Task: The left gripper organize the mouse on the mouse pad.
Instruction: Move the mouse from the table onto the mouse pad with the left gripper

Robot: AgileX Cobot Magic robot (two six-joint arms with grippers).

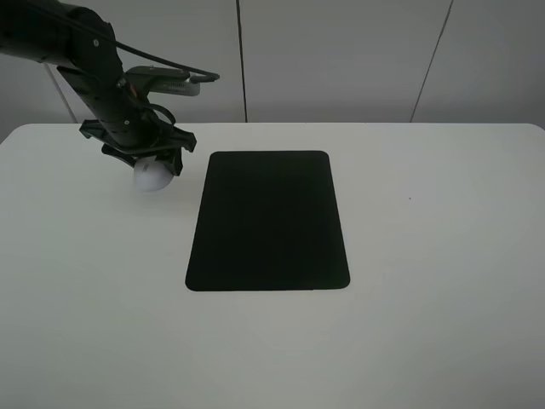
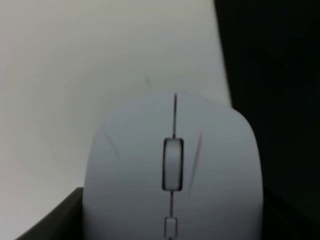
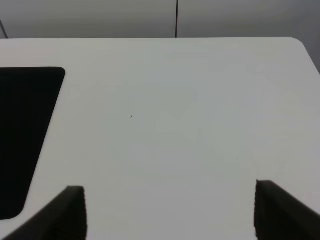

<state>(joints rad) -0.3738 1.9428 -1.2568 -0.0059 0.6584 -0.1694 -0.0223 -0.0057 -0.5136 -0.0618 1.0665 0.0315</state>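
The white mouse [image 1: 153, 175] is at the table's far left, just left of the black mouse pad [image 1: 268, 220] and off it. My left gripper [image 1: 153, 164] comes down over the mouse from above and is shut on its sides. In the left wrist view the mouse [image 2: 172, 165] fills the space between the black fingers [image 2: 62, 215], its grey scroll wheel facing the camera, with the pad [image 2: 275, 75] beside it. The mouse hangs clear of the table. My right gripper [image 3: 170, 212] is open over bare table, with the pad's corner [image 3: 25, 140] to one side.
The white table [image 1: 443, 256] carries only the pad. A grey panelled wall [image 1: 341, 60] stands behind the far edge. The right arm does not appear in the exterior high view.
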